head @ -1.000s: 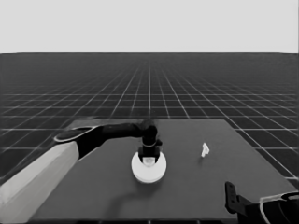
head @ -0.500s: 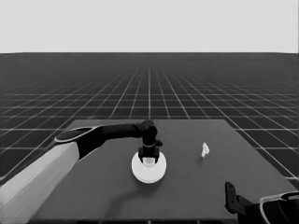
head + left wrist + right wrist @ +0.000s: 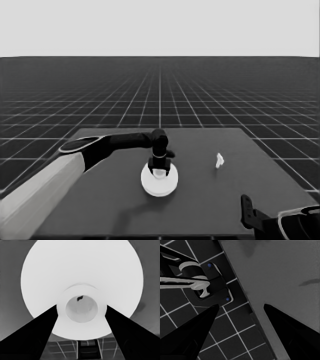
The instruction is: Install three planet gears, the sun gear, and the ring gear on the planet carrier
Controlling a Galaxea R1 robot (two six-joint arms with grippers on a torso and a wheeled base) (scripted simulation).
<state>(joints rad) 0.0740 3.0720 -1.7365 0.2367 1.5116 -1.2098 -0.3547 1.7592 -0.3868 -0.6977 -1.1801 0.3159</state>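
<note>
no readable text, labels, brands, numbers or signs on table, white parts, arms or floor grid.

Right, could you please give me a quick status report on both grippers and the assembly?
Left gripper over the larger round part at table centre, fingers either side of its hub. Right gripper parked, lower right. Thin white piece off to the side.

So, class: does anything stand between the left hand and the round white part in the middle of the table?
Nothing visible does. The left hand is directly over the larger round part, at its raised centre. The thin white piece lies apart, to the side. The right hand is parked at the table's near corner.
</note>
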